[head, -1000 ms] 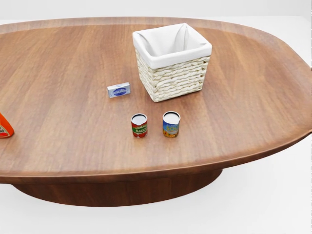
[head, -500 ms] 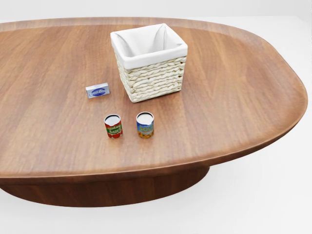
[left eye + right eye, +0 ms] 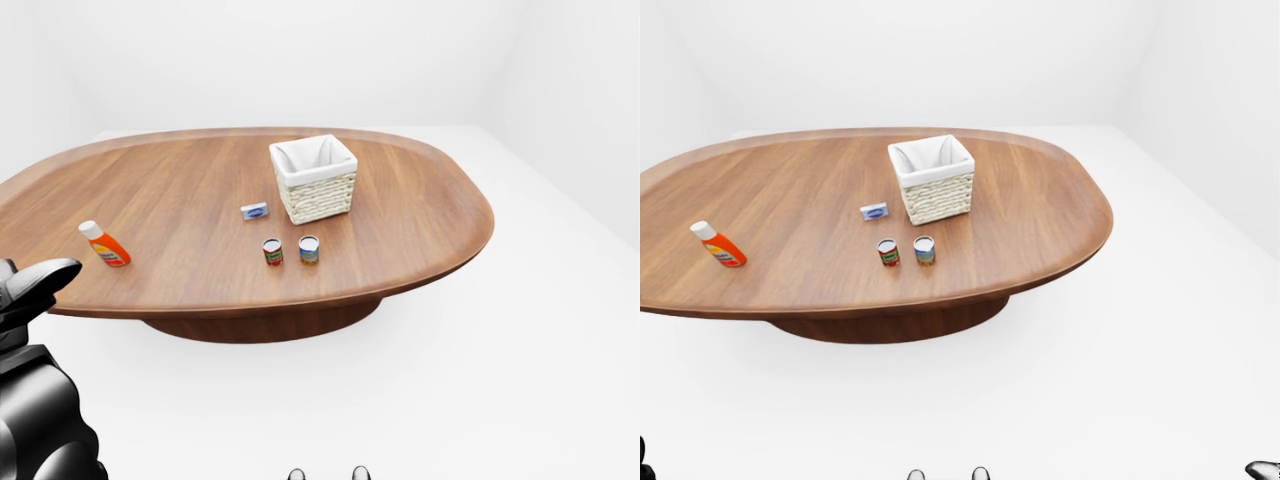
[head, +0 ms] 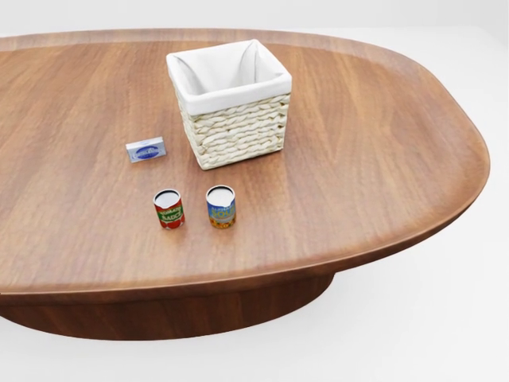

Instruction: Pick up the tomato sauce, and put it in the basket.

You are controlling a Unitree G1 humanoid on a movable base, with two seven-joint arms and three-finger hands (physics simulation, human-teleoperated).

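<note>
The tomato sauce can (image 4: 168,208), red with a green label band, stands upright on the oval wooden table (image 4: 374,159), below and left of the wicker basket (image 4: 231,103) with its white liner. The basket is open at the top and looks empty. My left hand (image 3: 35,285) shows as a dark shape at the lower left of the left-eye view, far from the table's things; its fingers cannot be made out. Only a dark sliver of my right hand (image 3: 1264,468) shows at the bottom right corner of the right-eye view.
A blue and yellow can (image 4: 221,206) stands just right of the tomato sauce. A small blue box (image 4: 146,150) lies left of the basket. An orange bottle (image 3: 104,244) stands near the table's left edge. White floor surrounds the table.
The whole head view has shifted: the table and everything on it slid to the left in the picture, so the camera has moved. The things keep their places relative to each other.
</note>
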